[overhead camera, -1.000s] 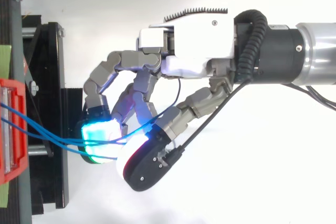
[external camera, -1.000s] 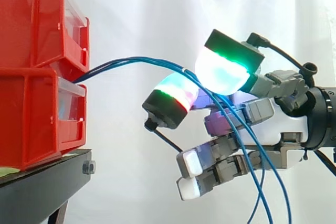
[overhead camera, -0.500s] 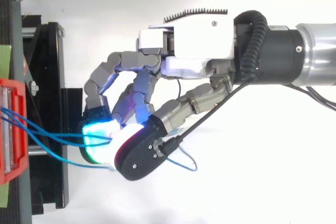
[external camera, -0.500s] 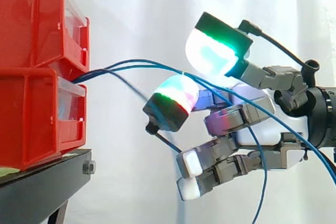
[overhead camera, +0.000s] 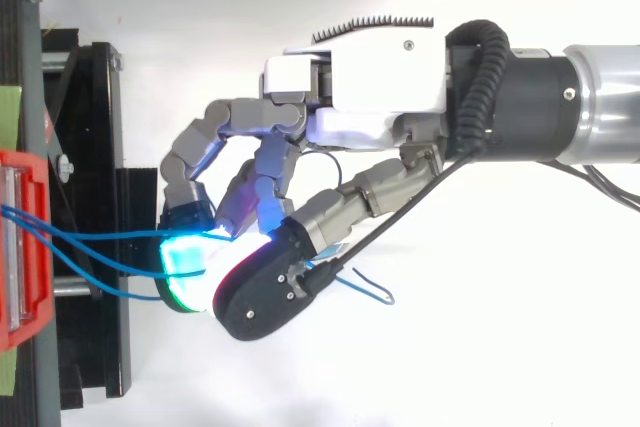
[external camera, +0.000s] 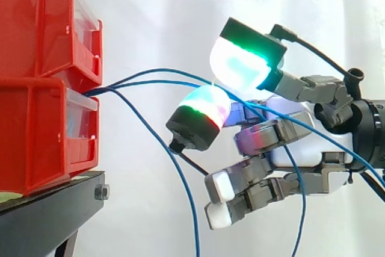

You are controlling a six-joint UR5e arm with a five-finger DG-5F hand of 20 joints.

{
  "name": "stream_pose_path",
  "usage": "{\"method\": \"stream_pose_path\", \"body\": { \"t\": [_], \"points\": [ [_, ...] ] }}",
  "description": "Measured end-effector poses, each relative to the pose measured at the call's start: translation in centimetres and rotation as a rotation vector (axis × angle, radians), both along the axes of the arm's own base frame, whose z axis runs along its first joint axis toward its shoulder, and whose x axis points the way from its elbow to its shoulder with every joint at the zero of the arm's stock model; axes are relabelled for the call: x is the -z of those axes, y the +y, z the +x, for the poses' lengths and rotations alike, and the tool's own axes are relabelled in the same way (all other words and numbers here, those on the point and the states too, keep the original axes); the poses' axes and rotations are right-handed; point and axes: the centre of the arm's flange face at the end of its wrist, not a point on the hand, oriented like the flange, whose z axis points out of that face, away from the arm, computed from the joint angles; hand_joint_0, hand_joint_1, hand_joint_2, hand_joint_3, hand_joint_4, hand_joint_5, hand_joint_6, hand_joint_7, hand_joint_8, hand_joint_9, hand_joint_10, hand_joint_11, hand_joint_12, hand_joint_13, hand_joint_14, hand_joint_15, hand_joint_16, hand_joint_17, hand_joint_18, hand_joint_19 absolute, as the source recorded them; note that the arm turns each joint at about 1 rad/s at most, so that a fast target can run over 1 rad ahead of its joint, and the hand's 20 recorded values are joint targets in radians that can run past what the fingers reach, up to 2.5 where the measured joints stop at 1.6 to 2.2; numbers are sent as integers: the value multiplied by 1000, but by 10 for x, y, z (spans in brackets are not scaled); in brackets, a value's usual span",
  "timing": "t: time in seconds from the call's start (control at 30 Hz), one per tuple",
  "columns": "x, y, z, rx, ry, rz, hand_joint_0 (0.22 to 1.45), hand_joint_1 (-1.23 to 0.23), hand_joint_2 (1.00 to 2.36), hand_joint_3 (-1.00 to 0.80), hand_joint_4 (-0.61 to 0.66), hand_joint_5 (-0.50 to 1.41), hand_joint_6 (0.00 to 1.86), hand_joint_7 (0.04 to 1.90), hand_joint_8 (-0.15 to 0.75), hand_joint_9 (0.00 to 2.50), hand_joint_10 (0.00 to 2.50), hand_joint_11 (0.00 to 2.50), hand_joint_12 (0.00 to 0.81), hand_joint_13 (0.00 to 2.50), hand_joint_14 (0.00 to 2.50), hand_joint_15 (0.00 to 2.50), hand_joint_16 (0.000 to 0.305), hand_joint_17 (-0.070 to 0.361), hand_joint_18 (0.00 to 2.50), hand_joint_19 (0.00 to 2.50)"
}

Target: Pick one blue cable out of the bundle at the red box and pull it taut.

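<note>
**A:** Side view first. Where are the cables?

**B:** The blue cables (external camera: 157, 74) leave the front of the red bins (external camera: 36, 76) at the seam between the upper and the lower bin. They arch away from the bins toward the hand (external camera: 301, 148). The hand hangs off the bins' front side, clear of them. The bins sit on a black stand (external camera: 48, 206).

**A:** Has the hand got hold of anything?

**B:** An upper pad (external camera: 240, 67), cyan and green, and a lower pad (external camera: 203, 105), green and red, are curled toward each other. Two strands run through the narrow slot between them, but the hand is not pinched onto those strands. The other fingers (external camera: 219, 188), lower down, are half bent with nothing in them.

**A:** Are the cables taut?

**B:** No. They bow upward between the bins and the pads. Beyond the pads, on the side away from the bins, one slopes downward and another drops. A third strand (external camera: 174, 167) starts at the same seam but sags down on the bins' side of the lower pad.

**A:** And from above?

**B:** Three blue lines cross the stand away from the bins and slip under the pads. There the black-backed pad (overhead camera: 260, 292) lies over the cyan one (overhead camera: 190, 255). On the hand's far side from the bins, a short blue stretch (overhead camera: 365, 289) pokes out.
</note>
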Motion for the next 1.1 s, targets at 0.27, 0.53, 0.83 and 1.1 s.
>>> {"method": "stream_pose_path", "body": {
  "t": [0.27, 0.53, 0.83, 1.1],
  "points": [
    [0, 0, 0, 0, 0, 0, 669, -809, 1011, -356, 61, -177, 935, 927, 315, 1284, 571, 1545, 362, 964, 22, 604, 46, 104, 711, 421],
    [0, 1, 0, -1, 0, 0, 739, -944, 1000, -500, 53, -183, 929, 913, 298, 1225, 538, 1552, 349, 928, 24, 581, 50, 113, 719, 353],
    [0, 1, 0, -1, 1, 0, 467, -677, 1000, -500, 89, -156, 908, 941, 351, 1275, 639, 1430, 384, 957, 21, 593, 57, 128, 718, 405],
    [1, 1, -1, -2, 7, 1, 579, -608, 1001, -485, 77, -147, 888, 1045, 299, 1337, 386, 1602, 364, 937, 22, 612, 47, 106, 612, 440]
  ]
}}
